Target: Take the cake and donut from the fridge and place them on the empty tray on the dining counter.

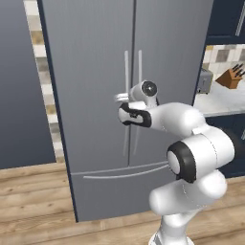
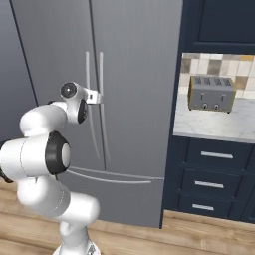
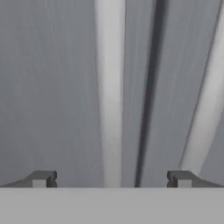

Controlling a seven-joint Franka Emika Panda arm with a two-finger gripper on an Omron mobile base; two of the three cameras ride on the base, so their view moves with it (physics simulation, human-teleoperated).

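The fridge (image 1: 95, 95) is standing tall and grey with both doors and its bottom drawer (image 1: 119, 189) shut, hiding whatever is inside. The gripper (image 3: 111, 179) is hanging spread wide and empty right in front of the left handle (image 3: 109, 87), which is showing between its fingertips (image 3: 41, 178).

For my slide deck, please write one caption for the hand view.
Open end effector facing the closed fridge, its left door handle between the fingertips.
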